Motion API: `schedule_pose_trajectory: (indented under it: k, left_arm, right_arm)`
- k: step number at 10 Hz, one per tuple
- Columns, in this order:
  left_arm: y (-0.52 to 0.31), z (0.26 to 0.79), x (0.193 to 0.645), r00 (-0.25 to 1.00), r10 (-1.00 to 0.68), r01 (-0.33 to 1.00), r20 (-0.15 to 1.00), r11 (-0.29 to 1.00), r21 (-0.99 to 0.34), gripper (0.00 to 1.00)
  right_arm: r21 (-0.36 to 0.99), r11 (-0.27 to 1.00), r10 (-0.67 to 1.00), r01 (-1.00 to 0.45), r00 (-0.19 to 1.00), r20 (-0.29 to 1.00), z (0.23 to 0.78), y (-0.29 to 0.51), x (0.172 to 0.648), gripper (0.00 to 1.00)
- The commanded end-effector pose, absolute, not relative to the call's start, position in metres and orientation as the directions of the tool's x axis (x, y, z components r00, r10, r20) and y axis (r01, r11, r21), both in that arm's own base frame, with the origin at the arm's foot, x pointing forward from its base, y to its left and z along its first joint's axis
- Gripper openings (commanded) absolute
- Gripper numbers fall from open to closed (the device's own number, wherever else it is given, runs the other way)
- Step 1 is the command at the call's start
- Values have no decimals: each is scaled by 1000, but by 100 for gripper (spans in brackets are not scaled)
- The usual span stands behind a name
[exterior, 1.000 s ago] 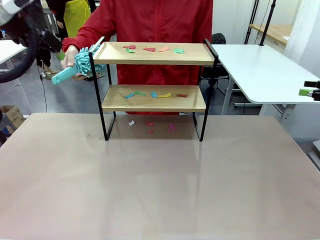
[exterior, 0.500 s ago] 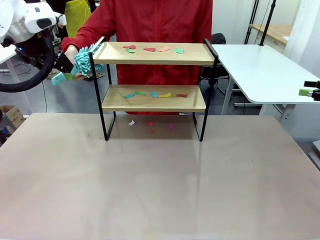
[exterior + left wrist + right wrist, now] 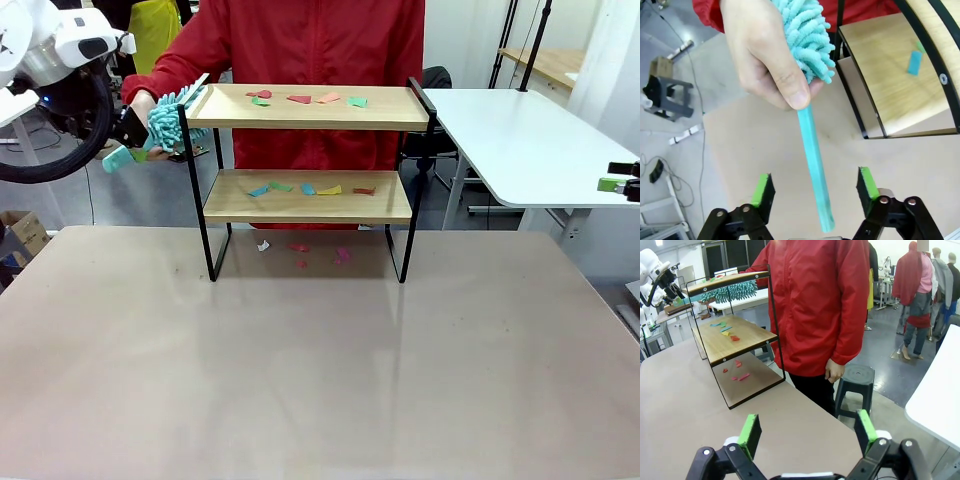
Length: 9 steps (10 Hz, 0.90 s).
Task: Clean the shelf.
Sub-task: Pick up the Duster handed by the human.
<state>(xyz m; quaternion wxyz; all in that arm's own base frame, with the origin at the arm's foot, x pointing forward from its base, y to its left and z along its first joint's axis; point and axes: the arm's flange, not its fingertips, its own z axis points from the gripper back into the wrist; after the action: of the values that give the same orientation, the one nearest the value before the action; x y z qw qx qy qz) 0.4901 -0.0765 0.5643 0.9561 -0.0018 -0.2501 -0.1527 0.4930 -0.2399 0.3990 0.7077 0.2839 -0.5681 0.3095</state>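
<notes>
The shelf (image 3: 310, 108) stands at the far side of the table, with coloured paper scraps (image 3: 300, 99) on both boards and on the table under it. At its left end a person's hand (image 3: 762, 55) holds out a teal fluffy duster (image 3: 168, 120). My left gripper (image 3: 815, 182) is open, and the duster's handle (image 3: 812, 150) runs down between its green pads (image 3: 763, 187) without touching them. My right gripper (image 3: 807, 432) is open and holds nothing, off the table's right side, looking towards the shelf (image 3: 735, 340).
The person in a red jacket (image 3: 320, 40) stands right behind the shelf. A white table (image 3: 520, 140) is at the far right and a black stool (image 3: 857, 377) stands by the person. The brown table's (image 3: 320, 370) near half is bare.
My left arm has swung in from the upper left to the duster's handle, then barely moved. The person's hand and duster have stayed put.
</notes>
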Motion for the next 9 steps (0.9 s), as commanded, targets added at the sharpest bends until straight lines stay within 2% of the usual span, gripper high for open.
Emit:
schedule_pose_trajectory:
  k: [1, 2, 4, 5, 6, 9]
  left_arm:
    - [-77, 564, 492, 828, -257, 279, 499, 960, 33, 13]
    - [-77, 564, 492, 830, -252, 277, 497, 961, 26, 0]
    - [-77, 563, 493, 841, -251, 276, 480, 961, 19, 0]
    - [-77, 561, 494, 846, -246, 269, 473, 963, 18, 5]
    - [-77, 560, 494, 850, -239, 264, 470, 964, 13, 0]
    - [-78, 561, 494, 860, -206, 228, 466, 974, 8, 0]
  right_arm:
    - [47, 647, 117, -761, 160, 980, 401, -238, 494, 100]
    - [47, 647, 117, -761, 160, 980, 401, -238, 494, 100]
    - [47, 647, 117, -761, 160, 980, 401, -238, 494, 100]
    - [47, 647, 117, -761, 160, 980, 401, -238, 494, 100]
    - [47, 647, 117, -761, 160, 980, 401, -238, 494, 100]
    - [47, 647, 117, -761, 160, 980, 401, -238, 494, 100]
